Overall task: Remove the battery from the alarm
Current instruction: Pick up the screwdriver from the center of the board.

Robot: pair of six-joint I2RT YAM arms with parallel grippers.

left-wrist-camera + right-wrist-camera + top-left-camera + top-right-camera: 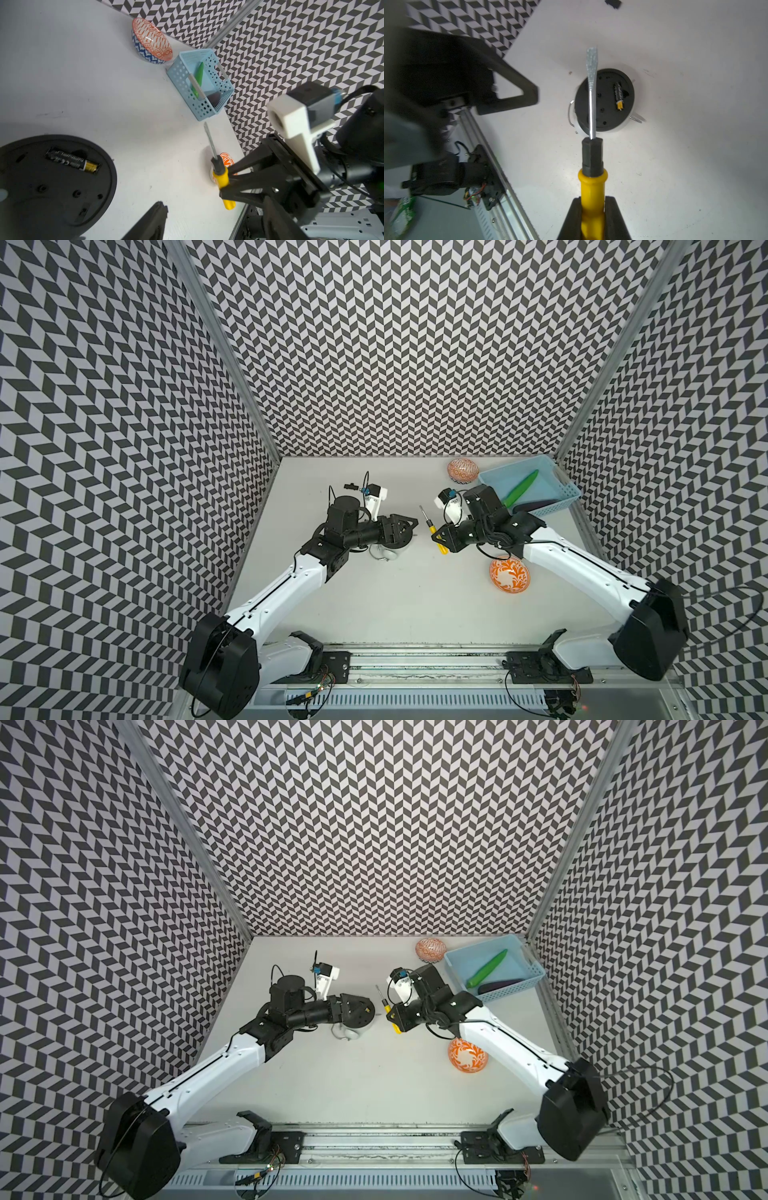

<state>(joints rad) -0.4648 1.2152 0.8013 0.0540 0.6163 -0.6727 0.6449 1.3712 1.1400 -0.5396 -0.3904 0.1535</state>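
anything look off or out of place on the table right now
The alarm lies face down, black back up, its battery slot uncovered with the battery exposed. A small black piece, perhaps the cover, lies apart from it. Nothing else looks spilled or broken.

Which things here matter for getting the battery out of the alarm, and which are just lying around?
For the job: alarm, battery, screwdriver in right end effector.
Lying about: orange bowl, red-and-blue bowl, blue basket.
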